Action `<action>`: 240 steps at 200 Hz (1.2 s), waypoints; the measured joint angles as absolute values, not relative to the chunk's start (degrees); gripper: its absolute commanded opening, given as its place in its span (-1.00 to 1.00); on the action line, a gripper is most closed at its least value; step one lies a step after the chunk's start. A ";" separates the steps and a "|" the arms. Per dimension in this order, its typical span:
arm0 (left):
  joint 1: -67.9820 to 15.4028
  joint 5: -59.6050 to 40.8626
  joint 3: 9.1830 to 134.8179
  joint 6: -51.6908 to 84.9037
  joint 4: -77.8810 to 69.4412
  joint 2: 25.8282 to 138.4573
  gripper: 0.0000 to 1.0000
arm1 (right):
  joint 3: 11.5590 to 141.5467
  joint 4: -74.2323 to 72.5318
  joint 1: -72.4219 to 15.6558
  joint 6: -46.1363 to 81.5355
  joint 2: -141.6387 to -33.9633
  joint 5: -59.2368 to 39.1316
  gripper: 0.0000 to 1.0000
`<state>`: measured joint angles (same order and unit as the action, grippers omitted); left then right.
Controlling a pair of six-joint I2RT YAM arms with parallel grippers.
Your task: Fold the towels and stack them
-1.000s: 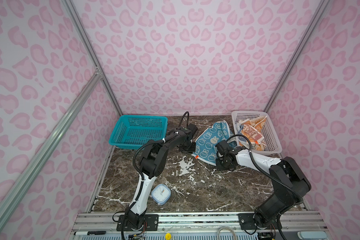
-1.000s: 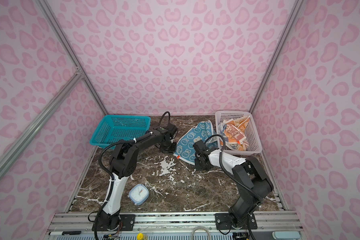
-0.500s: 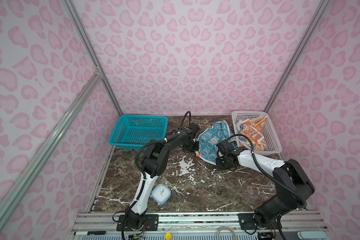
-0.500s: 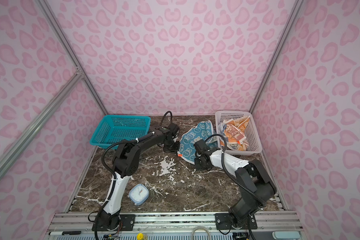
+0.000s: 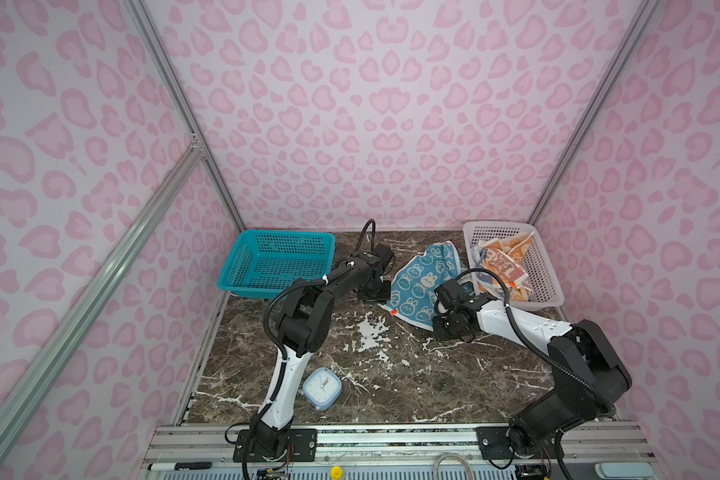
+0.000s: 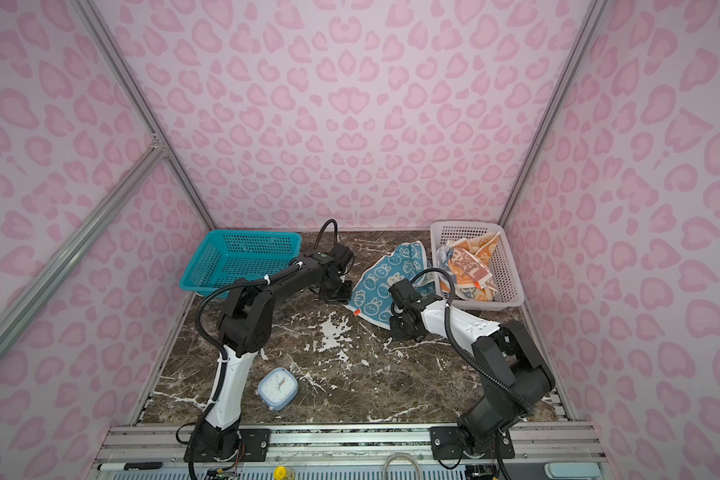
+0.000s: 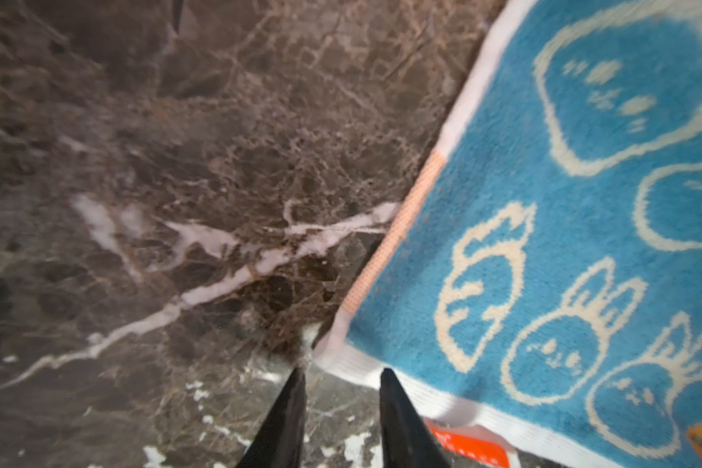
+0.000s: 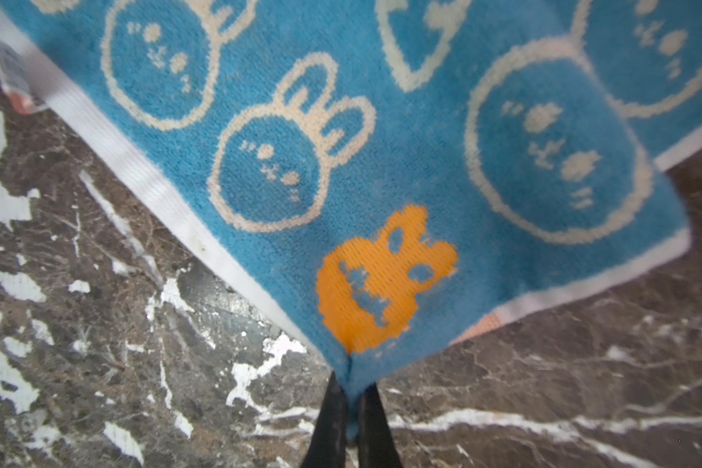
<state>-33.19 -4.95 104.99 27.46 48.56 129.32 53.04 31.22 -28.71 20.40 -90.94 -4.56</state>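
Pinching a corner of the blue towel (image 5: 418, 282) spread on the table (image 5: 391, 374), the right gripper (image 8: 351, 391) holds tight; the left gripper (image 7: 341, 381), parted and empty, should straddle the nearby corner fully before closing.

Both arms are reaching forward; left claw (image 7: 341, 405) is gaping slightly; right claw (image 8: 351, 405) is pinching the blue towel (image 8: 422, 121).

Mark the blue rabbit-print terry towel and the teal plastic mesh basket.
blue rabbit-print terry towel (image 5: 420, 284), in a top view, its middle.
teal plastic mesh basket (image 5: 235, 268), in a top view, left wall.
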 measured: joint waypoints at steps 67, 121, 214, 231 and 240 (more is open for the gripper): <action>-33.06 -6.04 107.02 26.98 48.21 129.45 -0.29 | 52.88 31.24 -28.21 20.40 -90.37 -4.56 -1.00; -33.08 -5.56 106.98 26.28 49.65 131.48 -0.29 | 52.60 31.29 -28.05 20.40 -90.19 -4.56 -1.00; -34.59 -4.05 108.16 25.39 50.22 133.32 -0.66 | 52.10 31.16 -27.73 20.40 -90.11 -4.58 -1.00; -34.89 -4.36 108.86 24.95 50.48 133.99 -0.70 | 51.86 31.09 -27.70 20.43 -90.11 -4.60 -1.00; -34.94 -4.60 108.95 24.93 50.46 134.06 -0.73 | 51.81 31.14 -27.68 20.45 -90.11 -4.69 -1.00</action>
